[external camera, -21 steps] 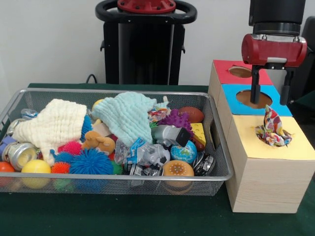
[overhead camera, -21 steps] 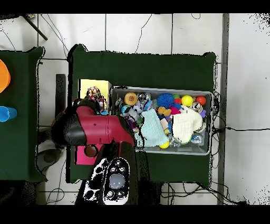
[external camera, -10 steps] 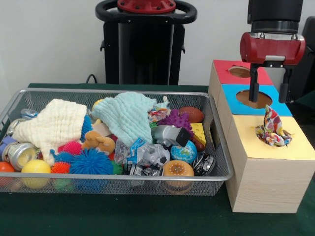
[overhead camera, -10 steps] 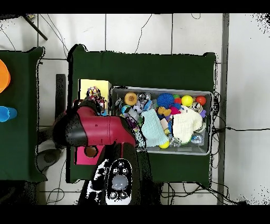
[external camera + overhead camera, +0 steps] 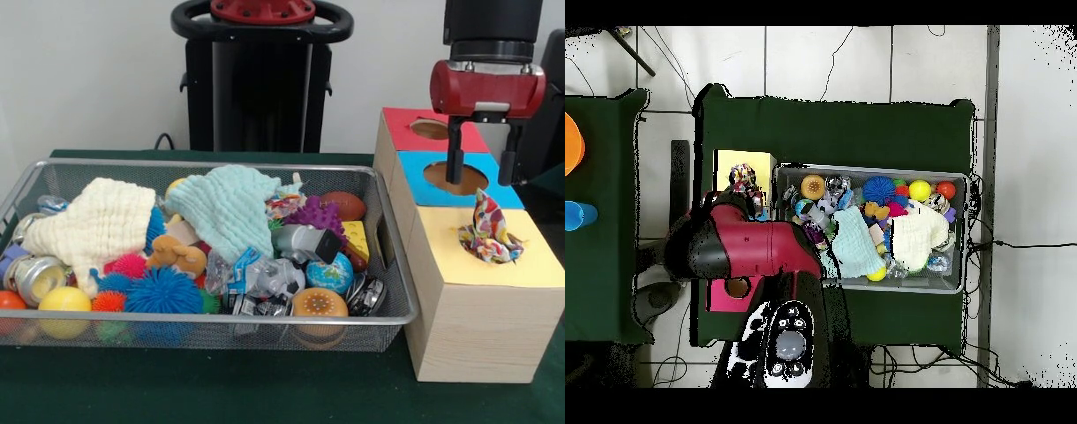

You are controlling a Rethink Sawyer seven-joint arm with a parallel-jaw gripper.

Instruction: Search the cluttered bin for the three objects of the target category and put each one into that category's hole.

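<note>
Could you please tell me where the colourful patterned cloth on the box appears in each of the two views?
Front view: the patterned cloth sits in the yellow section's hole, at right.
Overhead view: the cloth lies at upper left of the bin.
Shared landmark: the wire bin.

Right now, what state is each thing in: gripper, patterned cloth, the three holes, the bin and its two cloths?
gripper: open, empty, above the yellow section's back edge
patterned cloth: bunched, sticking out of the yellow hole
blue hole: unblocked
red hole: unblocked
bin: full of clutter
mint cloth: draped over toys
cream cloth: draped over toys
</note>
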